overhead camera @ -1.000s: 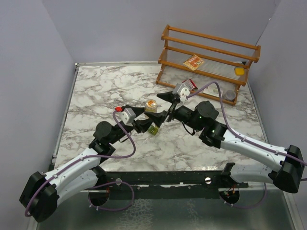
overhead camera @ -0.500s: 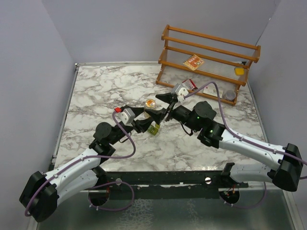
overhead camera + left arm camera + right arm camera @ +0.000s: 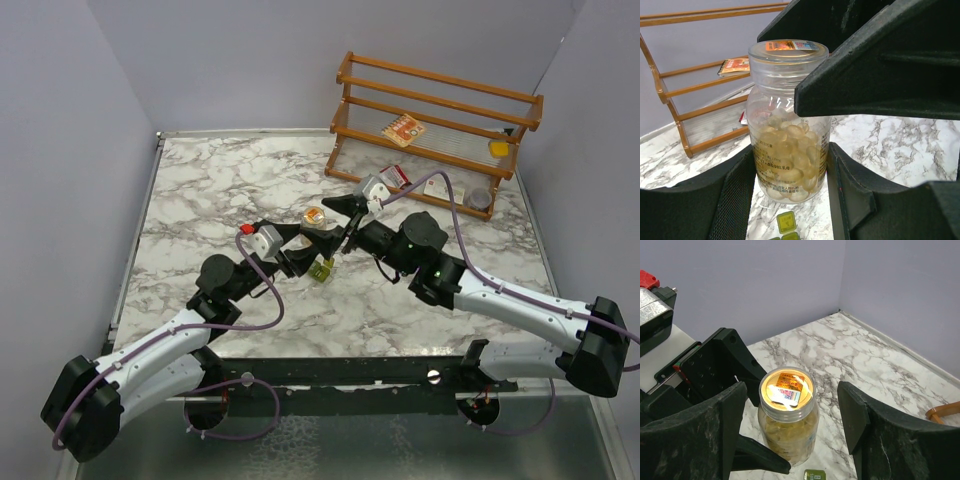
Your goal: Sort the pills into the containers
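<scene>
Overhead, my two grippers cover most of the clear cylindrical plastic bottle; only its orange-labelled lid shows. The translucent olive-green pill box lies on the marble-patterned counter well below the bottle, cut off in both wrist views, its contents unreadable. The small yellow-orange pills sit inside the bottle. My left gripper clamps the bottle's sides; my right gripper stands spread wide around the lid, touching nothing. Since a second ago the right gripper has narrowed a little; bottle and box stay unmoved.
</scene>
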You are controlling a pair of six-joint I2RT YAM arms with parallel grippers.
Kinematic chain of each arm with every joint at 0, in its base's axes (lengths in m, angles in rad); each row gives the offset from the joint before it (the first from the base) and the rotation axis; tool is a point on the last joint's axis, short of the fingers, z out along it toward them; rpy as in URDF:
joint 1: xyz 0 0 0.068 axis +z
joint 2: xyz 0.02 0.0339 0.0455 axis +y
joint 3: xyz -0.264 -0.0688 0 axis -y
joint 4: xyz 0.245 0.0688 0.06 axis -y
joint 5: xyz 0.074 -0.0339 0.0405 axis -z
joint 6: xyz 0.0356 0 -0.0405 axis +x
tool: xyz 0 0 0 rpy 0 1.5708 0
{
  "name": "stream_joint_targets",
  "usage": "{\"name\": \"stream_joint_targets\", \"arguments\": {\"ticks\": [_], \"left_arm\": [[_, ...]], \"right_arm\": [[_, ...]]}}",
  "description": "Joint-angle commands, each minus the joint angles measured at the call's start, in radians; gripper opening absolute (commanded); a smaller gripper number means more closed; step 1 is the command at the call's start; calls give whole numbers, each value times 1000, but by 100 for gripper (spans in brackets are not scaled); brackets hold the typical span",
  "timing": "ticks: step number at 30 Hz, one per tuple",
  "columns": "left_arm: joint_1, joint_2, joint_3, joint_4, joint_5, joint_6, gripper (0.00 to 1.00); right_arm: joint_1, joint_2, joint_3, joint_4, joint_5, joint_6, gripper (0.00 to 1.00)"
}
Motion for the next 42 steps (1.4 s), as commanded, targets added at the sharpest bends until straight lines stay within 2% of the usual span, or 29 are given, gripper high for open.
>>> {"name": "stream_joint_targets", "arguments": {"ticks": [1, 6, 11, 20, 26, 29, 42], "left_arm": [[-4, 2, -9, 57, -24, -4, 0], [-5, 1, -8, 58, -25, -4, 0], [-5, 2, -8, 58, -25, -5, 0], [-5, 0, -6, 59, -24, -4, 0], [-5, -3, -6, 60, -21, -5, 0], [-5, -5, -4, 61, -18, -6, 0], [-7, -11, -3, 64, -15, -8, 0]], "right_arm": [[11, 2, 37, 42, 22, 0, 72], [12, 6, 42, 36, 21, -3, 67], [15, 11, 46, 30, 20, -5, 58], [16, 14, 52, 4, 16, -10, 56], [17, 15, 52, -4, 20, -10, 68], [17, 17, 53, -7, 20, -10, 70], [17, 28, 62, -26, 21, -13, 56]]}}
